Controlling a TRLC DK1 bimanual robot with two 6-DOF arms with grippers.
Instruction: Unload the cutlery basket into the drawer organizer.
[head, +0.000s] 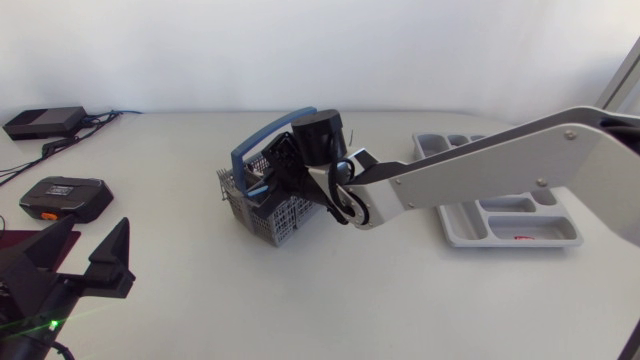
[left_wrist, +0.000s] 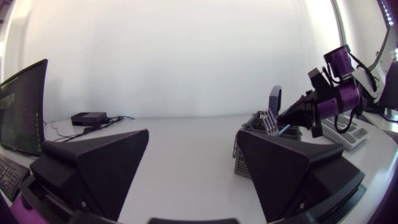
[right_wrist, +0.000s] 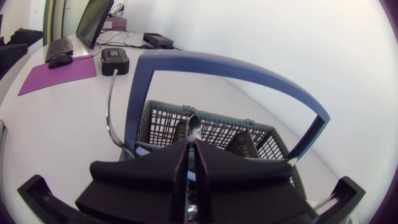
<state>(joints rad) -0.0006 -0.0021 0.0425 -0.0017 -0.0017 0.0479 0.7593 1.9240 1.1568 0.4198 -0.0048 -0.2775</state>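
White table (head: 200, 290): right gripper (right_wrist: 191, 163), down in the basket (head: 262, 208), clamps a metal utensil (right_wrist: 194, 122). Likely the pick-up step; next, lift it clear toward the organizer (head: 500, 215) near the basket.

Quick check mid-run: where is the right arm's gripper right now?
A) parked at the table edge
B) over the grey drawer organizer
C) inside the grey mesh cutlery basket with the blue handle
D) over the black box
C: the right gripper sits under the blue handle inside the grey mesh cutlery basket, its fingers closed on a slim metal utensil; the grey drawer organizer lies apart.
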